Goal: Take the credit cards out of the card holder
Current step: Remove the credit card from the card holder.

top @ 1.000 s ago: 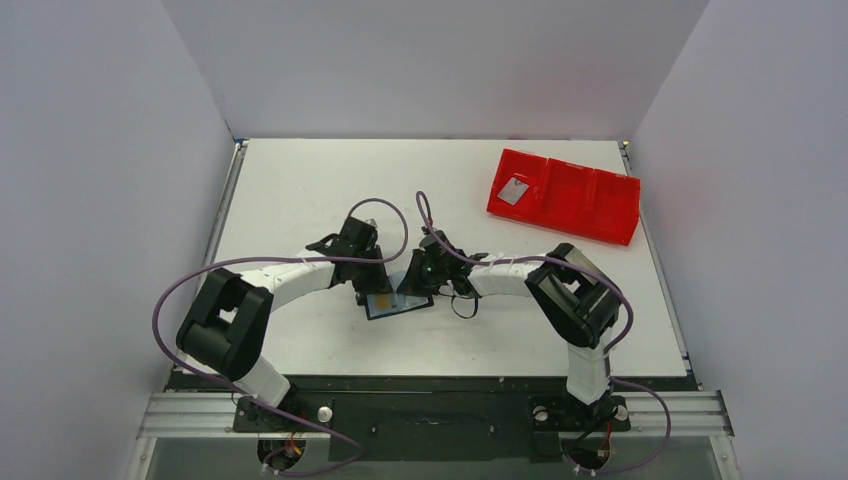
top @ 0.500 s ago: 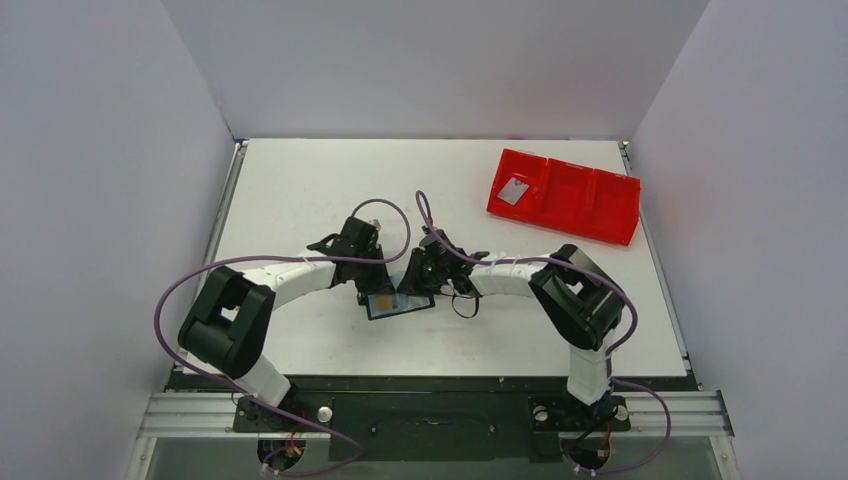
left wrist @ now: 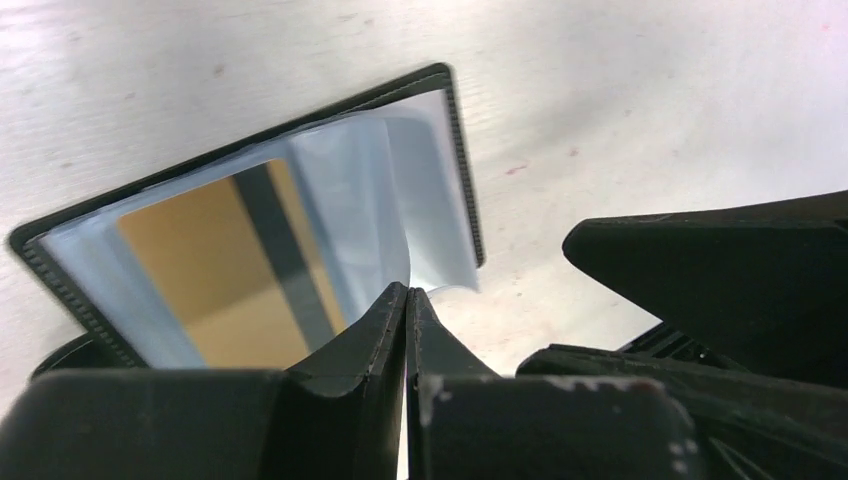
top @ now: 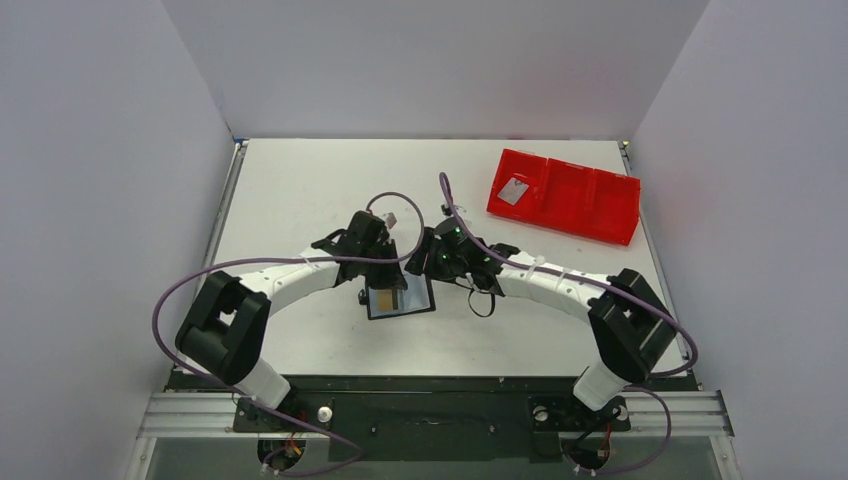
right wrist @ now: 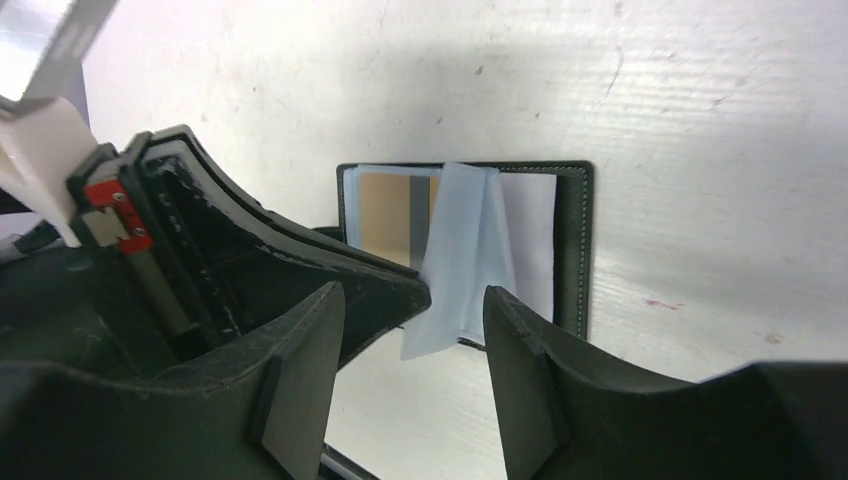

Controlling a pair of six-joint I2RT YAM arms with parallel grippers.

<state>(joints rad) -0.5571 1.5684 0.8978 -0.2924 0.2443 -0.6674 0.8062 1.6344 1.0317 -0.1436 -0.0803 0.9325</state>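
Now the left claw pinches a clear sleeve of the card holder, and the right claw is open. A slip would hide the gold card.

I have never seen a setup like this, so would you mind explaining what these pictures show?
These are two robot arms, left arm and right arm, bolted at the near edge of a white table. One picture looks down from above; the other two come from cameras on each wrist. An open card holder lies on the table with a gold card inside. The left tool is shut, pinching a clear sleeve of the holder. The right tool is open and holds nothing. A red tray at the far right contains a silver card.
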